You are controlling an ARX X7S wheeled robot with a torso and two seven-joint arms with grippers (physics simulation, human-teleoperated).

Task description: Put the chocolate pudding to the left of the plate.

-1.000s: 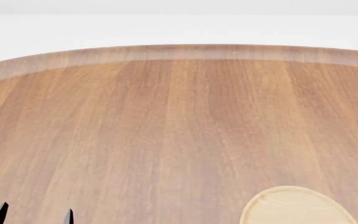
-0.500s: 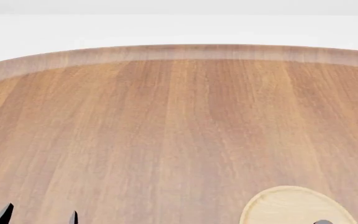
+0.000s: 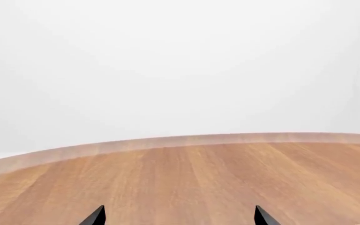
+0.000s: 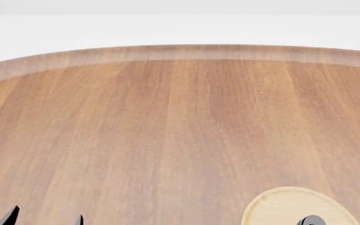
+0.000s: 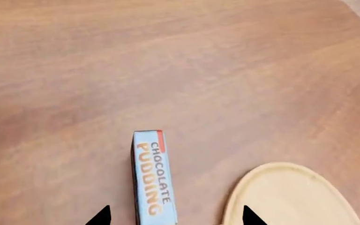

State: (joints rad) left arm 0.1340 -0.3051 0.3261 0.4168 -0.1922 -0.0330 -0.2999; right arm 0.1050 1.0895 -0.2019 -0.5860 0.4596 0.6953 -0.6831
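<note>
Since a second ago the left gripper [image 4: 47, 219] tips have slid rightward along the head view's lower edge, and a dark rounded piece of the right arm [image 4: 311, 221] has come up over the plate [image 4: 280, 202]. Both grippers hold nothing, tips spread. From the right wrist, the chocolate pudding [image 5: 152, 176] stands on its long narrow edge on the wooden table [image 5: 180, 65] between the right gripper [image 5: 176, 216] tips, just beside the plate's rim
</note>
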